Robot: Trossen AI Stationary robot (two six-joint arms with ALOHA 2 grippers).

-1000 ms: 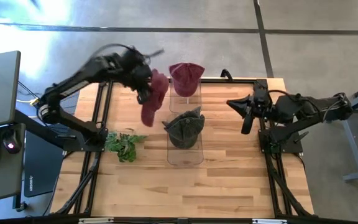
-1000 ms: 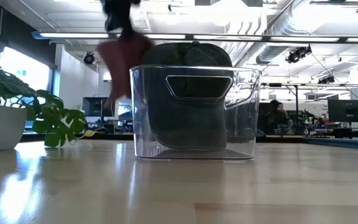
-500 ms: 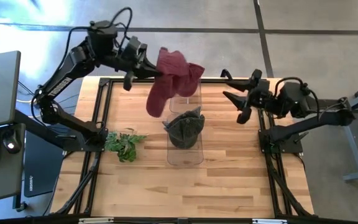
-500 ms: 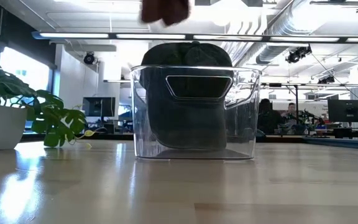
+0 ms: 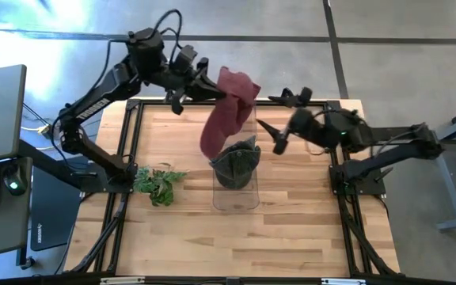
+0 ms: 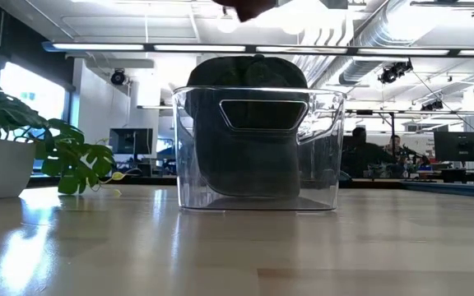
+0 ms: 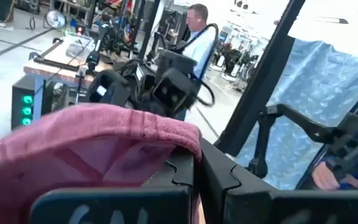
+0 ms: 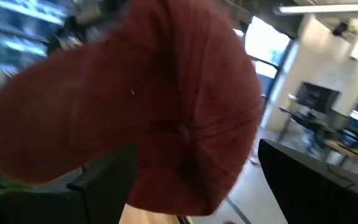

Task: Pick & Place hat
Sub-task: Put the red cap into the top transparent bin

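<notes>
From above we see the left gripper (image 5: 209,89) raised, clamped on the maroon hat (image 5: 222,119) dangling over the clear bin (image 5: 236,198). The right gripper (image 5: 274,119) reaches toward it, fingers spread. Its wrist view is filled with hat (image 8: 148,106).

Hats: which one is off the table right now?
The maroon hat, hanging from the shut left pincer above the bins. The dark green hat sits inside the clear bin.

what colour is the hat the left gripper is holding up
Dark red, maroon hat, held by the left gripper; clearest in the high view.
</notes>
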